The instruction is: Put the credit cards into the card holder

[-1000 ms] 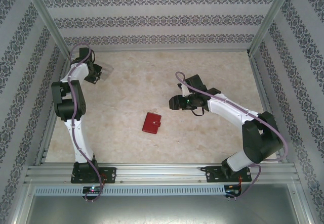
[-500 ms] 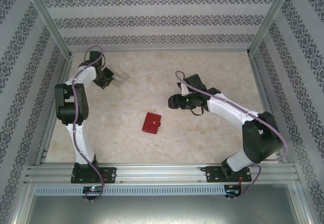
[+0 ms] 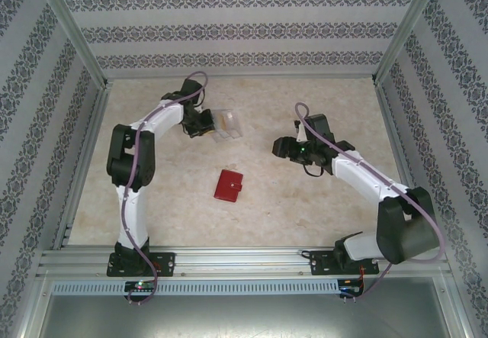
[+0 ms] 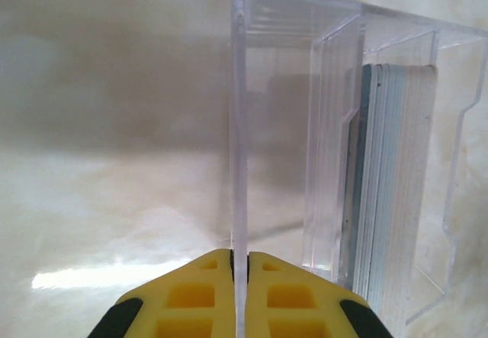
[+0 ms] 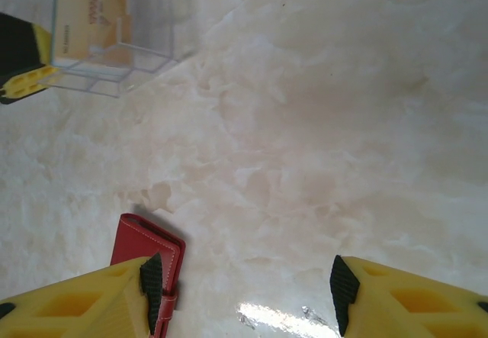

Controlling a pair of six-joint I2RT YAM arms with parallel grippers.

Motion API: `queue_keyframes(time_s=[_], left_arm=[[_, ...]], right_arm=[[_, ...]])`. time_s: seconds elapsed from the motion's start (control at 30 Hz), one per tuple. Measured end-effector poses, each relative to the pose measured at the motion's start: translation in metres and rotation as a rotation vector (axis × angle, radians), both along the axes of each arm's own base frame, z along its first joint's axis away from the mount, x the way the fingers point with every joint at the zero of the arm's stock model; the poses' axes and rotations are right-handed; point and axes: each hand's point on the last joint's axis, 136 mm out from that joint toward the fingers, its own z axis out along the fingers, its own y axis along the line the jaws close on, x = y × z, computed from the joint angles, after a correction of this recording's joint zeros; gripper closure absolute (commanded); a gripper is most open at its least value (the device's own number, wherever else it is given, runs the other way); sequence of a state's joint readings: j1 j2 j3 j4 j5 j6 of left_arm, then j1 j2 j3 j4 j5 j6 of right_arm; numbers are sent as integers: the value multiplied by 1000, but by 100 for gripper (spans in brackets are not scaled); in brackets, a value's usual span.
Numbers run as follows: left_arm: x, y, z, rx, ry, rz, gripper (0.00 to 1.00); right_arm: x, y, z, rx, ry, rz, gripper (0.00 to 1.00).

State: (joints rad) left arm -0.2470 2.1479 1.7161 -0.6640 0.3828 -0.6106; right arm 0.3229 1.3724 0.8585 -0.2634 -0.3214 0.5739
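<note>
The card holder (image 3: 227, 186) is a small red wallet lying closed on the table's middle; its corner and snap tab (image 5: 145, 248) show beside my right fingers. The credit cards (image 4: 396, 185) stand stacked on edge inside a clear plastic case (image 3: 226, 124), and a tan one (image 5: 91, 14) shows through its wall. My left gripper (image 4: 239, 255) is shut on the case's thin side wall, holding it at the back centre-left of the table (image 3: 203, 121). My right gripper (image 5: 248, 284) hangs open over bare table, right of the wallet (image 3: 282, 147), with nothing between its fingers.
The marble-patterned table (image 3: 320, 201) is fenced by patterned walls and aluminium posts (image 3: 84, 56). A metal rail (image 3: 244, 262) runs along the near edge with both arm bases on it. One yellow finger of the left gripper (image 5: 23, 75) shows beside the case.
My left arm has swung from the back left corner rightward toward the centre, carrying the clear case. My right gripper has drifted slightly right and back, still open.
</note>
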Motion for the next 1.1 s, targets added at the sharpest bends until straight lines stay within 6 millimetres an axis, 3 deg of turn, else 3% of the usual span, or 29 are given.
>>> queue_keyframes(time_s=[0.07, 0.17, 0.3, 0.4, 0.53, 0.67, 0.77, 0.87, 0.97, 1.1], left_arm=[[2, -14, -2, -2, -9, -56, 90], [-2, -24, -2, -7, -9, -108, 72], [-5, -27, -1, -11, -14, -150, 54], [-8, -27, -1, -15, -24, -163, 47], [-22, -22, 8, -29, -41, -162, 41], [-39, -12, 42, -50, -122, -149, 35], [-65, -4, 67, -66, -186, -139, 33], [-98, 5, 79, -80, -219, -135, 31], [-135, 14, 76, -81, -215, -135, 29], [-179, 17, 54, -123, -167, -161, 34]], right_arm=[[-1, -1, 0, 5, -3, -6, 38], [-1, -4, 0, 8, -8, -17, 37], [-2, -6, -2, 0, -6, -33, 38], [-5, -2, -5, -30, -10, -23, 38], [-23, 23, -9, -65, -7, 61, 38], [-45, 53, -12, -55, 7, 144, 40], [-63, 72, -21, -66, 26, 203, 44], [-78, 88, -40, -125, 51, 273, 48], [-91, 101, -63, -202, 73, 352, 52], [-101, 115, -79, -254, 79, 431, 53]])
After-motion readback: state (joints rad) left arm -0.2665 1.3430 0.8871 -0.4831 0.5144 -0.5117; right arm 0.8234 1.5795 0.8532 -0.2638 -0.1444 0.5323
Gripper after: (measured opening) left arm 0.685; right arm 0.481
